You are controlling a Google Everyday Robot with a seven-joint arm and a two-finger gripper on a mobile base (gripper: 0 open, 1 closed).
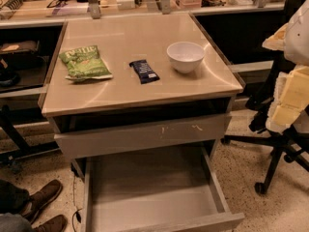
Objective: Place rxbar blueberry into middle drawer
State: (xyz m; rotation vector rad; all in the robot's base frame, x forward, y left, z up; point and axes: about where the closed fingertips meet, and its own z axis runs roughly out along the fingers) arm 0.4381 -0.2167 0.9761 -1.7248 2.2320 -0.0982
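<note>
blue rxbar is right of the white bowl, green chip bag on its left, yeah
No: the camera view shows the rxbar blueberry left of the white bowl, green chip bag on its left. The claw hangs at far right.

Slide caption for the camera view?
Rxbar blueberry lies on tabletop between chip bag and bowl; middle drawer open below; gripper at far right.

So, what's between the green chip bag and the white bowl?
In the camera view, only the rxbar blueberry, flat on the tabletop, touching neither. The gripper is at far right.
</note>
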